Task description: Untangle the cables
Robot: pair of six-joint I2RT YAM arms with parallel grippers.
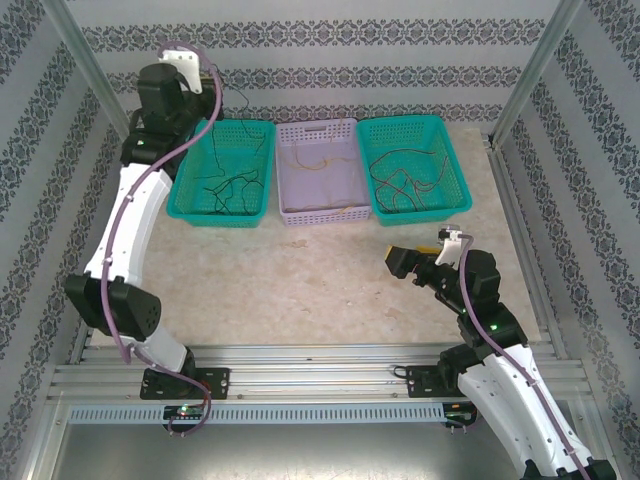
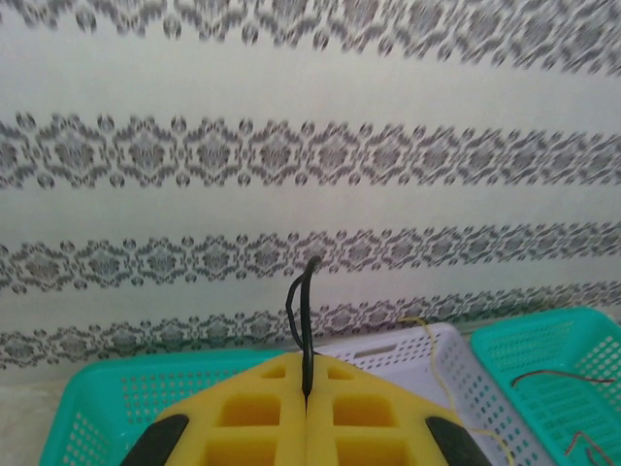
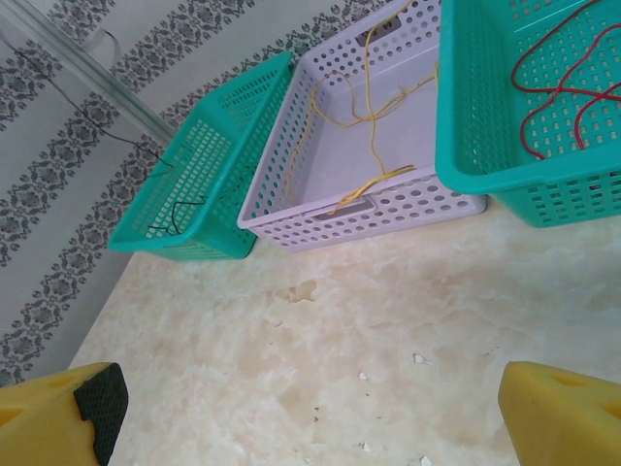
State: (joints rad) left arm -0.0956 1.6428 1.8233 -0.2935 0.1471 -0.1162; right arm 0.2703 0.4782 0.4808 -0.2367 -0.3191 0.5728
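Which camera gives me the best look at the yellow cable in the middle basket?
Right wrist. The yellow cable lies close and sharp there, its loops traceable across the floor of the lilac basket. Top external shows it as faint thin lines; left wrist catches one strand by the rim.

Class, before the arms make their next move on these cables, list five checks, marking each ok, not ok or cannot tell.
1. Left gripper shut on the black cable: ok.
2. Its lower end free of the left teal basket: cannot tell.
3. Right gripper open and empty above the table: ok.
4. Yellow cables lying in the lavender basket: ok.
5. Red cables in the right teal basket untangled: not ok, they cross.
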